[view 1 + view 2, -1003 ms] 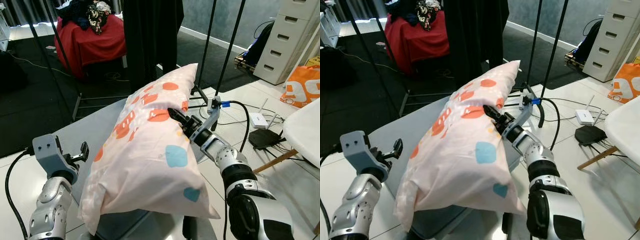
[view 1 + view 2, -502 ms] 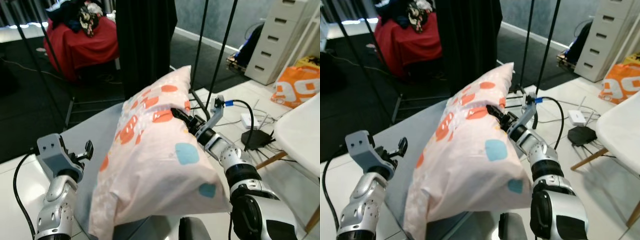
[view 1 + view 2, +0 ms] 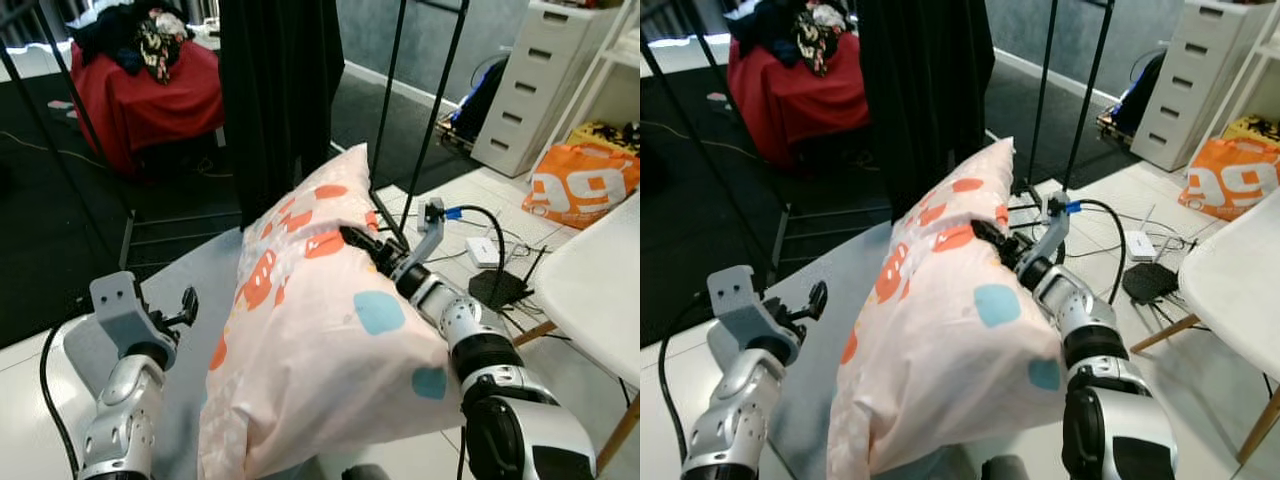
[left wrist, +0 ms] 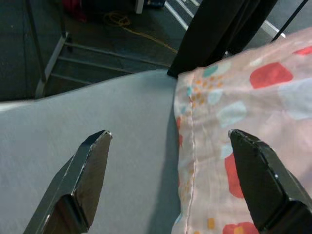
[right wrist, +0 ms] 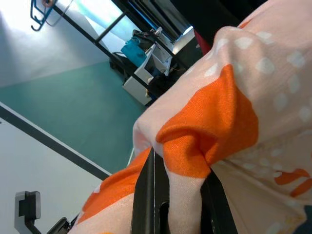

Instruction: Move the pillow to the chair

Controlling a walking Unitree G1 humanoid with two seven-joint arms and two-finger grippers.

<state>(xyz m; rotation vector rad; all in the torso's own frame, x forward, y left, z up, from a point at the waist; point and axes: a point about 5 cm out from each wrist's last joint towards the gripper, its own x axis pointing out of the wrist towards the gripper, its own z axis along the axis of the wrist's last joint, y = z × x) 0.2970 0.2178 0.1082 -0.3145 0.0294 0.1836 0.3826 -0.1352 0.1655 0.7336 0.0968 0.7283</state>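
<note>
Left eye view: the pillow (image 3: 320, 330) hangs over the grey table (image 3: 190, 290), sagging, a fold pinched tight in the right gripper (image 3: 352, 238). Soft and light, I'd guess; the cloth could slip. The left gripper (image 4: 170, 180) gapes wide beside its edge.

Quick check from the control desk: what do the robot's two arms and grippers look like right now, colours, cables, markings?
Both arms are jointed silver segments with black bands. The left gripper has black fingers on a boxy grey wrist block, with a black cable looping from it. The right gripper has long black fingers, a grey bracket above the wrist, and a black cable with a blue tag.
</note>
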